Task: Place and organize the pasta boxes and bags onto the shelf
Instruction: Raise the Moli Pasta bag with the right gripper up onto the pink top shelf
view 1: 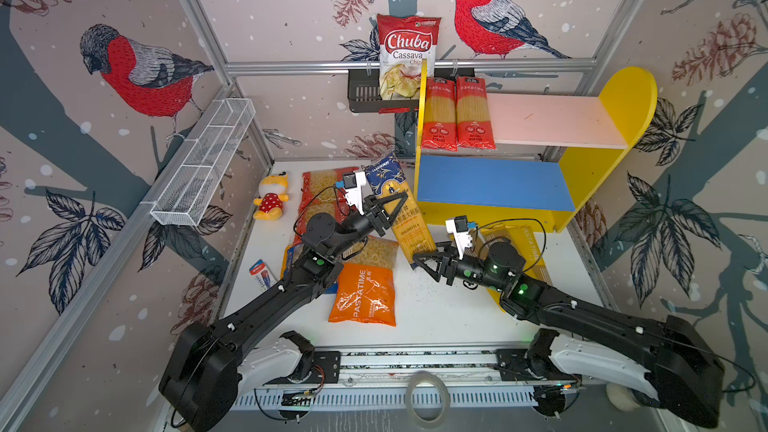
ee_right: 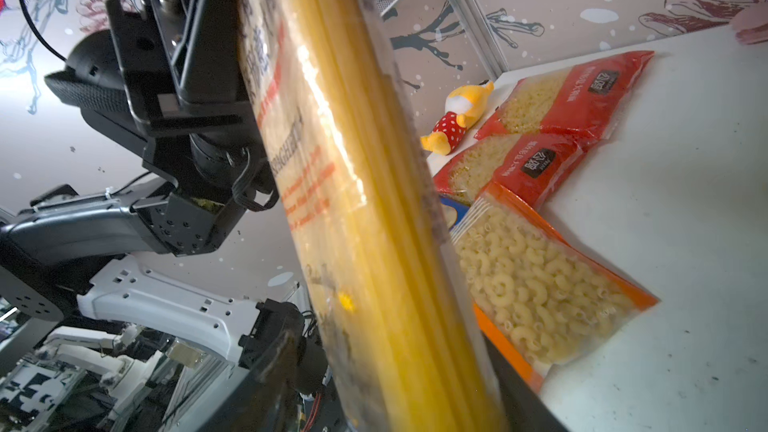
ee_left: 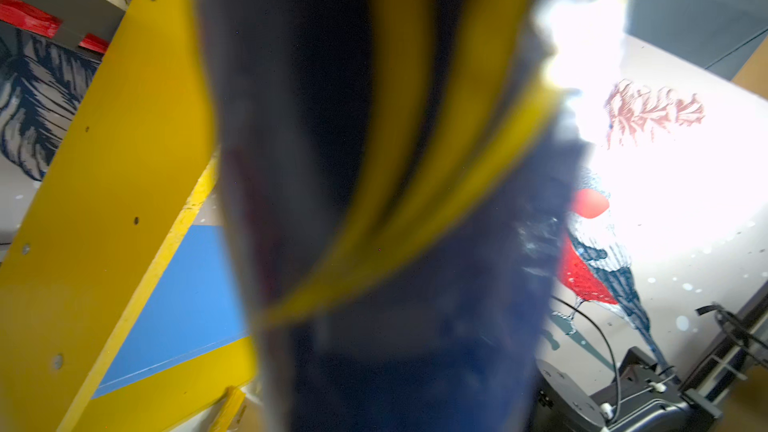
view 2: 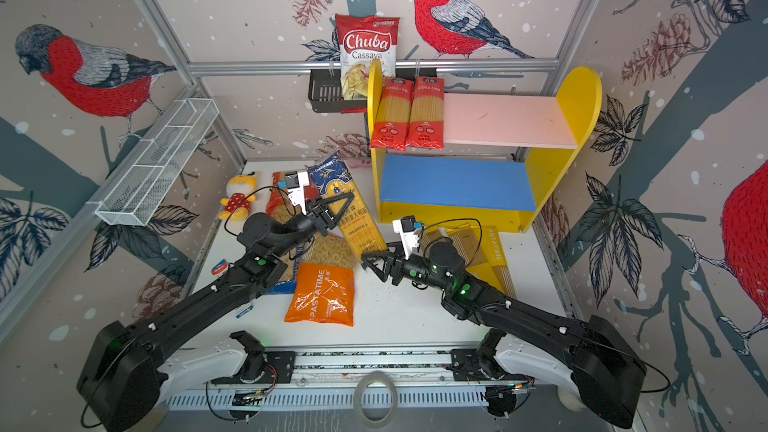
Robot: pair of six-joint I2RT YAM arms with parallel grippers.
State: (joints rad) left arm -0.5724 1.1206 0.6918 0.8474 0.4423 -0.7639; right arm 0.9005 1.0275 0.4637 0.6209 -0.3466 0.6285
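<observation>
The left gripper (view 1: pixel 395 206) squeezes the long blue spaghetti pack (view 1: pixel 386 176) over the bench (view 1: pixel 436 309). The right gripper (view 1: pixel 424 268) is at its low end; I cannot tell its grip

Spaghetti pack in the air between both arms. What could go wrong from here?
1. The left tool pinches the blue-and-yellow spaghetti pack at mid-length, tilted; whether the right tool grips its lower end is unclear, so it may pivot or slip.
2. Its upper end sits close to the shelf's yellow side panel and could catch there.
3. A bump might shift the two red spaghetti packs on the pink board.
</observation>
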